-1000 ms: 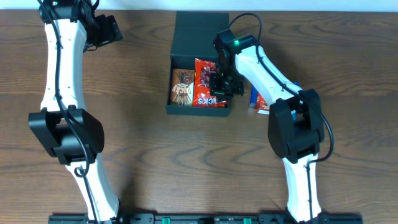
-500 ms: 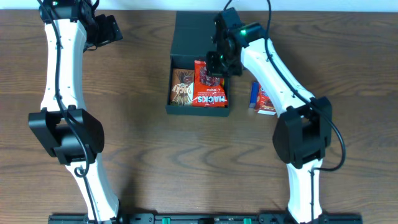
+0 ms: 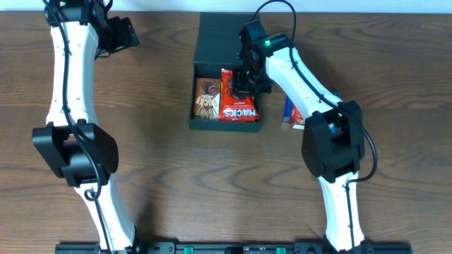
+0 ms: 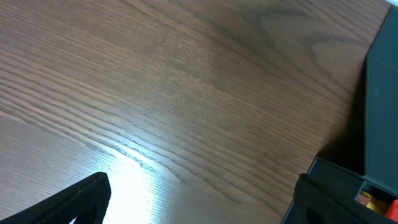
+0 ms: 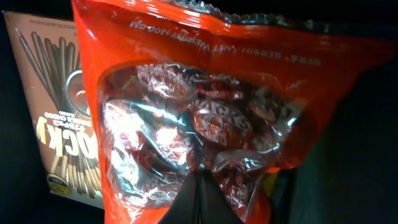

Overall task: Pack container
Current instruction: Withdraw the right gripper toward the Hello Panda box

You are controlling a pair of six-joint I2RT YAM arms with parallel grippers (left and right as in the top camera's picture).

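Right end effector [image 3: 246,82] shifted over container [image 3: 226,37] on wooden table [image 3: 162,162].

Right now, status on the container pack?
Left end effector open, aside. Right end effector shut, at red snack bag. Container open, three snacks inside. Nothing blocking.

The table [image 3: 162,176] is brown wood with dark lines running along it. Up close in the left wrist view, the table [image 4: 186,93] has a bright shiny patch where light hits it.

A dark box, the container [image 3: 219,39], sits flat on the table near the far side, about in the middle. Its lid is open and lies back toward the far edge. A corner of the container [image 4: 379,93] shows in the left wrist view too.

A small blue and red packet [image 3: 292,113] lies on the wood just beside the container's right side, partly hidden.
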